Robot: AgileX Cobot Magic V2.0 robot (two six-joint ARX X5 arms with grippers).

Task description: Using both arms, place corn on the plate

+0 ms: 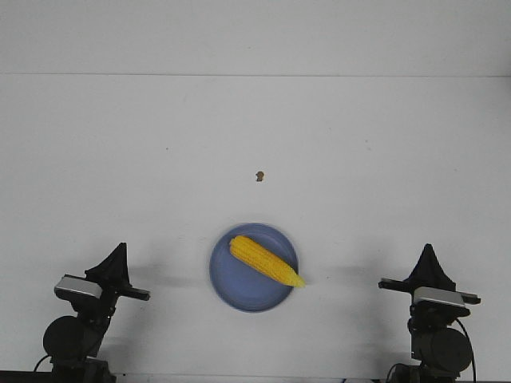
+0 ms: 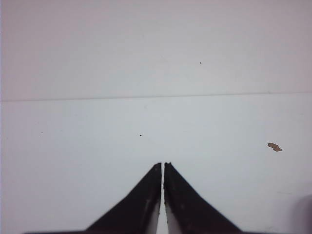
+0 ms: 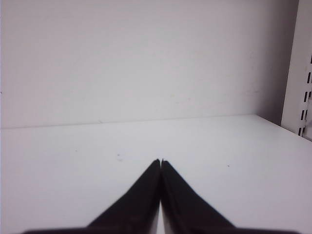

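Observation:
The yellow corn (image 1: 266, 261) lies diagonally on the blue-lavender plate (image 1: 231, 283), its pointed tip over the plate's right rim. The plate sits on the white table at the near centre. My left gripper (image 1: 121, 246) is shut and empty at the near left, well apart from the plate; in the left wrist view (image 2: 163, 164) its jaws are together over bare table. My right gripper (image 1: 428, 247) is shut and empty at the near right; the right wrist view (image 3: 160, 160) shows its tips touching. Neither wrist view shows the corn; only the left one shows part of the plate, at its lower right edge.
A tiny brown speck (image 1: 259, 176) lies on the table beyond the plate; it also shows in the left wrist view (image 2: 274, 146). A white slotted upright (image 3: 304, 87) stands at the table's right side. The table's far edge meets a white wall.

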